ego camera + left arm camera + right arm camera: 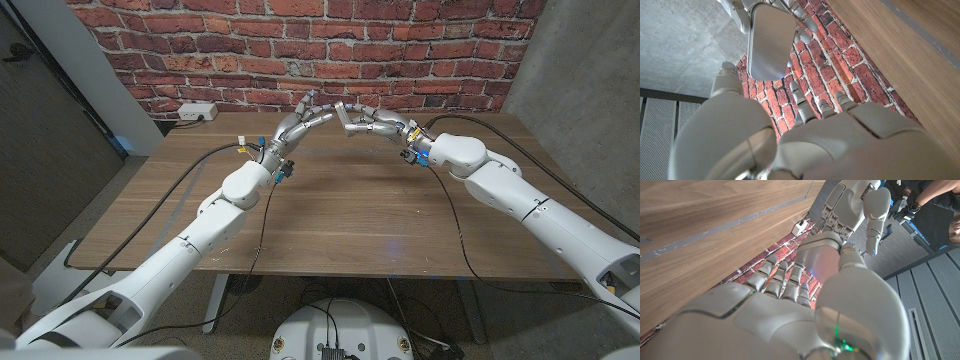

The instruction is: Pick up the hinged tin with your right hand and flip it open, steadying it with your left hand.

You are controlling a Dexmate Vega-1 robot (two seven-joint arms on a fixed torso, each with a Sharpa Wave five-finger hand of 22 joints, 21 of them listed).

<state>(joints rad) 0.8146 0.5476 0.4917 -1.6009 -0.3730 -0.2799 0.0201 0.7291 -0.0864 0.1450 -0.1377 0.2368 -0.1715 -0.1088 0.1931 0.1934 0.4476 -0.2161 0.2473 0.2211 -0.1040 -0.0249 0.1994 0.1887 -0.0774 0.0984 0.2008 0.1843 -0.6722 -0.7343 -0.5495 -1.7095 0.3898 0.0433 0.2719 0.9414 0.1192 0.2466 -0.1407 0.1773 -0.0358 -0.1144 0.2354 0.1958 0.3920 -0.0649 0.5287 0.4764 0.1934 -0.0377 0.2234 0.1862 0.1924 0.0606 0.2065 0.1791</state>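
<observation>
Plainly, the biggest thing in play is the wooden table [360, 210], which lies well below both raised hands, so whatever slips has a long way to fall. Over its far edge, in front of the brick wall [300, 50], the two arms meet fingertip to fingertip.

The right hand [372, 125] holds the hinged tin [771, 37] up in the air: in the left wrist view its fingers wrap one end of the tin's pale, flat, rounded face, and in the right wrist view the tin's metal face sits between its thumb and curled fingers. Whether the lid has begun to lift I cannot tell.

The left hand [305, 115] is just beside the right one, its fingers apart and reaching toward the tin's free end. In the head view the fingertips seem to meet the tin, yet I cannot tell whether they truly press on it or only hover next to it; it grips nothing that I can see.

The risks, as I judge them: the right hand's hold looks to be on one end only, so a push from the left hand could pivot or pry the tin out. The smooth metal may slide between the fingers. If the left hand pushes on the wrong half, the lid stays closed.
</observation>
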